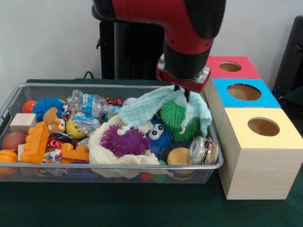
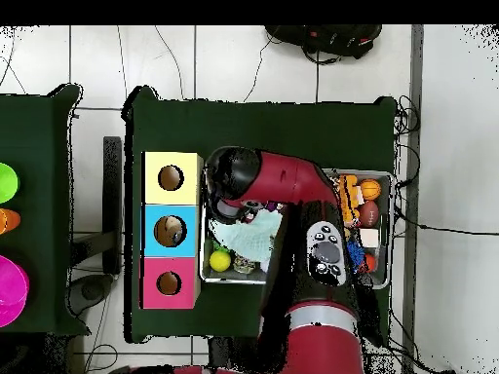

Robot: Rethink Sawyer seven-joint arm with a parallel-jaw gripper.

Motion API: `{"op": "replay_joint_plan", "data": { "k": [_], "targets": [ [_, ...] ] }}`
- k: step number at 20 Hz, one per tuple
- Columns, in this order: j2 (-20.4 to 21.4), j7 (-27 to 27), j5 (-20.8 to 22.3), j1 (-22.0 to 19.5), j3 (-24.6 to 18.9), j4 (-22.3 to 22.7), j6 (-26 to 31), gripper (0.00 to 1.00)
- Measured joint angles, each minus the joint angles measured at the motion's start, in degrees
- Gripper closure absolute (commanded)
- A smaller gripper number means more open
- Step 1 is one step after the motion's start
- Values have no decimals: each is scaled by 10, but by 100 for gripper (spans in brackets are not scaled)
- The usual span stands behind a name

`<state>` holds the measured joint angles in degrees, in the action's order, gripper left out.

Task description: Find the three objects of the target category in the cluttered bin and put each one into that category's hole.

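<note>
The silver wire-mesh bin (image 1: 118, 166) sits on the green table, full of toys; it also shows in the overhead view (image 2: 388, 234). My gripper (image 1: 182, 91) hangs over the bin's right part, beside the boxes, shut on a mint-green cloth (image 1: 147, 106). The cloth is lifted and drapes over a green spiky ball (image 1: 174, 119). In the overhead view the arm hides the gripper and only the cloth (image 2: 249, 232) shows. Three wooden boxes with round holes stand right of the bin: red top (image 1: 230, 66), blue top (image 1: 244, 92), yellow top (image 1: 263, 126).
In the bin lie a purple spiky toy (image 1: 125, 141), a blue fuzzy toy (image 1: 158, 135), a cream cloth (image 1: 102, 152), a water bottle (image 1: 90, 103), orange bricks (image 1: 35, 142), a glass jar (image 1: 202, 150), a blue spiky ball (image 1: 47, 105) and a wooden block (image 1: 22, 122).
</note>
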<state>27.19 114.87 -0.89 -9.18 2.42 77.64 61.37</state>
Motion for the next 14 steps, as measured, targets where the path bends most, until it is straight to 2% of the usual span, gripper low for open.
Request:
{"op": "replay_joint_plan", "data": {
  "k": [6,7,14],
  "targets": [
    [-14,0,0,-51,0,16,-47,100],
    [-16,0,0,-60,0,19,-53,0],
    [-17,0,0,-100,-1,45,-76,0]
  ]
}}
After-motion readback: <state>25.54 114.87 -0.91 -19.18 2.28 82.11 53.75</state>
